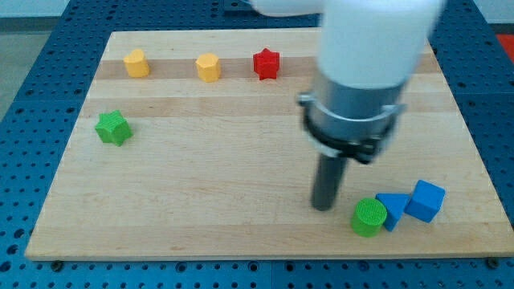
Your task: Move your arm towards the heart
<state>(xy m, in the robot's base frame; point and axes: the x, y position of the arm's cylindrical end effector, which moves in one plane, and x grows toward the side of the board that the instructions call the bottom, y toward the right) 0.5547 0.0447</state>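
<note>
My tip (324,207) sat down on the near right part of the wooden worktop (241,201), just left of the green cylinder (369,217) and not quite touching it. No pincer showed, so its state could not be told; the arm ended only in the dark rod under a big white and grey housing. Just right of that cylinder, the blue triangle (393,210) pressed up against it, and the blue cube (425,201) sat tight on the triangle's right side. And the heart? Way off at the far left, well apart from my tip: two small yellow blocks stood in the far row, the left yellow block (136,63) looking rounder with a soft point, the right yellow block (208,67) looking more angular, though the blur made it hard to tell for certain which was the heart. The red star (266,63) stood just right of them, and the green star (113,128) sat alone near the left edge.
</note>
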